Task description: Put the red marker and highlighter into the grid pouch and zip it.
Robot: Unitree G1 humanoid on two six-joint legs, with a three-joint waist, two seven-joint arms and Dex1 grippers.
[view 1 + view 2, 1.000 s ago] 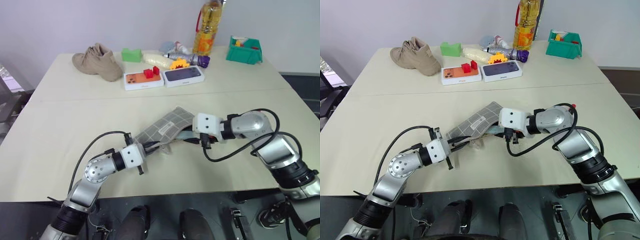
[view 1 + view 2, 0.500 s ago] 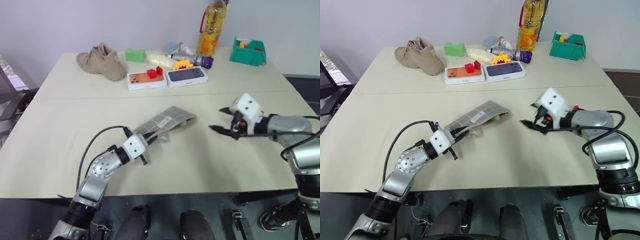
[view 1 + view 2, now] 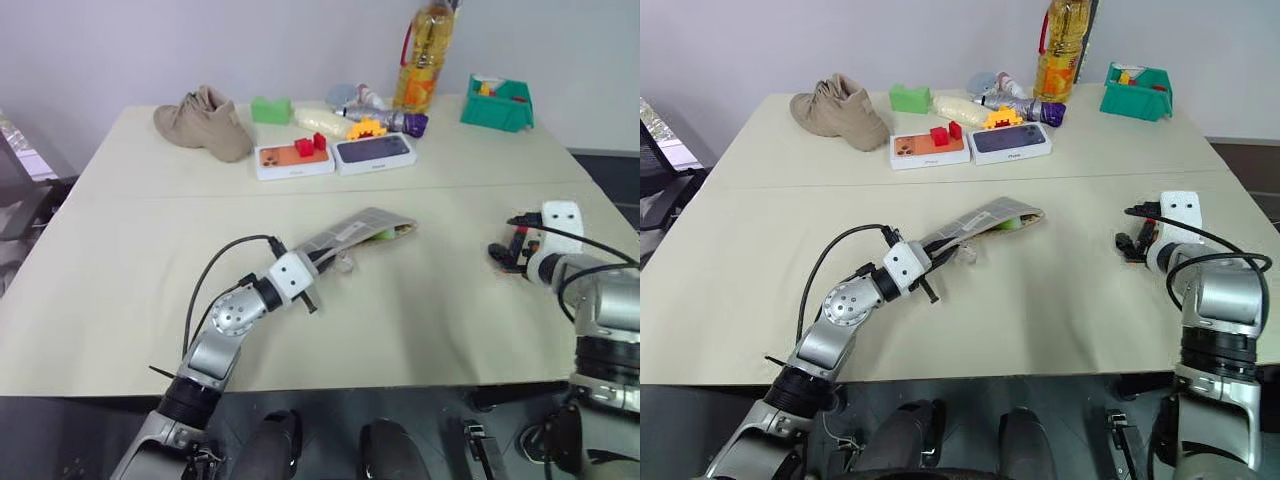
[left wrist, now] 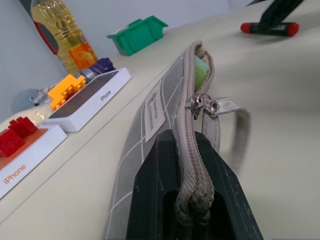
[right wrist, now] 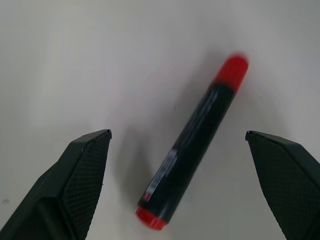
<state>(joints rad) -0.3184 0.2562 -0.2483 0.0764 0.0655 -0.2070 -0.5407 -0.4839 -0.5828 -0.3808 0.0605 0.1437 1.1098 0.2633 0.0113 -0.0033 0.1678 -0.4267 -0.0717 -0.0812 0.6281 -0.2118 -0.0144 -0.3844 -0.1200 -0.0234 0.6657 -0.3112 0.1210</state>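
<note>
While clenched on the zipper end of the grid pouch [image 4: 150, 115], left gripper [image 4: 192, 210] holds soft grey fabric propped up from table [image 3: 150, 250], mouth gaping, likely to take more. Highlighter [image 4: 201, 70] already tucked inside, green cap peeking out. Right gripper [image 5: 177, 185] spread wide, poised over red marker [image 5: 192, 165], a slim dark barrel with red ends, lying flat, well apart from pouch.

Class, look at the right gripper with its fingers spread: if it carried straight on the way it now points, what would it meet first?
Most likely the red marker, lying on the table between the open fingers of the right gripper. How far off it lies is unclear.
</note>
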